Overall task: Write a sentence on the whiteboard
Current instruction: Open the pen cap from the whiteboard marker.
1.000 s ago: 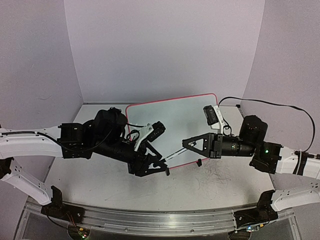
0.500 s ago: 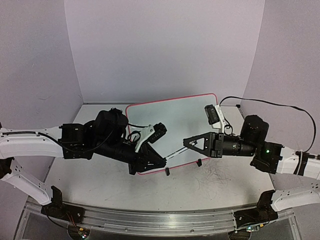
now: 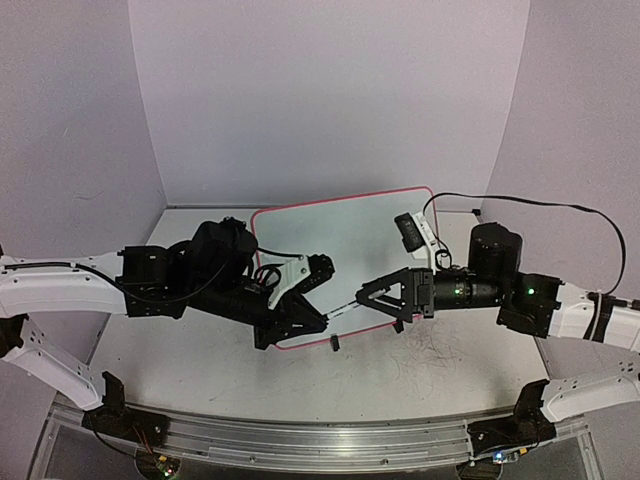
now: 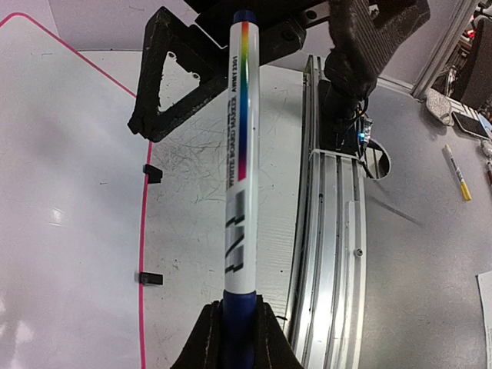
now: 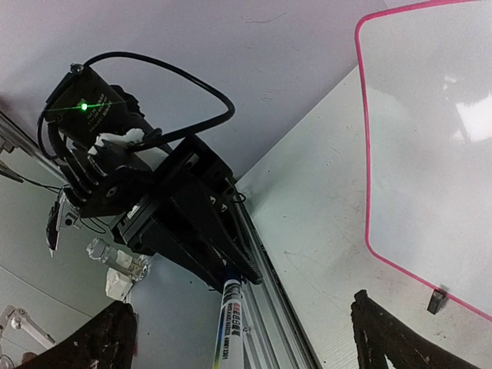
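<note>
Readying the marker (image 4: 238, 154), nothing written yet

The left gripper (image 4: 237, 314) clenches the marker by one end, above the whiteboard's (image 3: 340, 230) near edge. The right gripper (image 3: 365, 297), fingers spread, straddles its other end. The whiteboard looks blank. Next, likely: close and pull straight.

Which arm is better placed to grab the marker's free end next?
Right. The right gripper is open, its fingers either side of the marker's free end, while the left gripper is shut on the other end.
</note>
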`<state>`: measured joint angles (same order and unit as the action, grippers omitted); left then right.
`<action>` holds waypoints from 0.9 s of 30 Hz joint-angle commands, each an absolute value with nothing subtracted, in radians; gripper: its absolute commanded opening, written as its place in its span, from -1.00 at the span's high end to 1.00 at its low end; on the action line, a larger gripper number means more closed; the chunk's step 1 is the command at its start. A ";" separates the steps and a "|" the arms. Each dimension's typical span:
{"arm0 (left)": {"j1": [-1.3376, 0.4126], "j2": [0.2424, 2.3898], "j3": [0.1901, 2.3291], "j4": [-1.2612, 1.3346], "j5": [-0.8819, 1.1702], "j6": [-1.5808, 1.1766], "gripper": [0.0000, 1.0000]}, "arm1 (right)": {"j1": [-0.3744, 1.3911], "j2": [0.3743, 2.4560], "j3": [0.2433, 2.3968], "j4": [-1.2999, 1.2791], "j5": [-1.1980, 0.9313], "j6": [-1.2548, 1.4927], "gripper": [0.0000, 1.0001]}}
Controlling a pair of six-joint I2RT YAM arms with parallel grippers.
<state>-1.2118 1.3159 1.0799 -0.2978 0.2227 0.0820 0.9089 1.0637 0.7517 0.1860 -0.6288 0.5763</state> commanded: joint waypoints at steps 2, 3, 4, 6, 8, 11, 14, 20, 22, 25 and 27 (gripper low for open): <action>-1.210 1.307 1.152 -0.313 0.206 0.145 1.00 | 0.911 1.147 0.844 0.175 -0.757 0.517 -0.91; -1.210 1.310 1.155 -0.314 0.210 0.146 1.00 | 0.911 1.166 0.851 0.175 -0.780 0.517 -0.82; -1.210 1.314 1.158 -0.314 0.215 0.147 1.00 | 0.911 1.184 0.858 0.174 -0.792 0.519 -0.70; -1.210 1.324 1.160 -0.316 0.221 0.149 1.00 | 0.912 1.211 0.869 0.176 -0.817 0.514 -0.46; -1.210 1.331 1.162 -0.317 0.219 0.151 1.00 | 0.914 1.231 0.878 0.183 -0.835 0.513 -0.27; -1.210 1.335 1.164 -0.320 0.222 0.155 1.00 | 0.915 1.243 0.885 0.190 -0.838 0.514 -0.19; -1.210 1.336 1.163 -0.322 0.222 0.159 1.00 | 0.915 1.248 0.888 0.197 -0.846 0.516 -0.04; -1.210 1.344 1.162 -0.322 0.222 0.160 1.00 | 0.917 1.258 0.886 0.210 -0.852 0.523 0.31; -1.210 1.346 1.162 -0.322 0.222 0.160 1.00 | 0.917 1.260 0.884 0.214 -0.851 0.523 0.36; -1.210 1.349 1.160 -0.322 0.219 0.161 1.00 | 0.918 1.265 0.878 0.228 -0.857 0.529 0.53; -1.210 1.347 1.158 -0.323 0.217 0.161 1.00 | 0.918 1.268 0.875 0.235 -0.867 0.531 0.65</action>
<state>-1.2110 1.3467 1.1091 -0.3558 0.2157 0.1428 0.9108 1.2603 0.8444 0.1783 -0.8367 0.5286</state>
